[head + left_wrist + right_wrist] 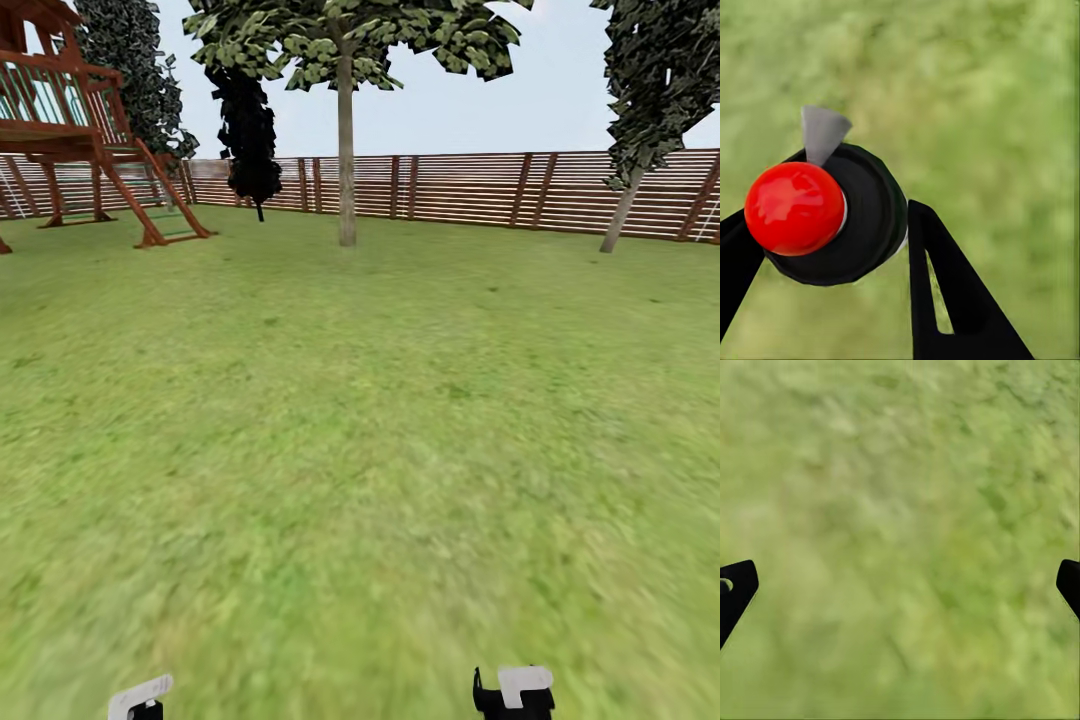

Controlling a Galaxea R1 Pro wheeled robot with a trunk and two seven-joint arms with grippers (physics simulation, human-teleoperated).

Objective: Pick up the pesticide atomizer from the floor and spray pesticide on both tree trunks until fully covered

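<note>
1. The left gripper point(825, 247) was closed around the pesticide atomizer point(832, 217). In the left wrist view one black finger point(735, 259) pressed on one side of the black round body and the other finger point(945, 292) stood against its opposite side.
2. The atomizer had a red round cap point(795, 208) that faced the wrist camera, and a small grey pointed piece point(821, 133) stood out beyond the cap, away from the fingers.
3. The right gripper point(900, 592) was spread wide and held nothing. Its two black fingertips point(736, 589) were only at the opposite edges of the right wrist view, with blurred green floor point(907, 510) between them.
4. In the head view both arms were low and close to the robot. Only a white and black part of the left arm point(140, 697) and of the right arm point(515, 692) came up at the lower edge, the left part small and tilted.
5. The head view gave what the wrist views did not: far ahead of both grippers stood one tree point(346, 150) with a straight pale trunk, and a second tree point(625, 205) with a leaning trunk further to the right side.
6. Behind them ran the brown slat fence point(460, 185). A wooden play tower point(75, 130) stood far ahead on the left side, with a black narrow tree point(247, 130) near it.
7. The atomizer itself I could not recognise in the head view.
</note>
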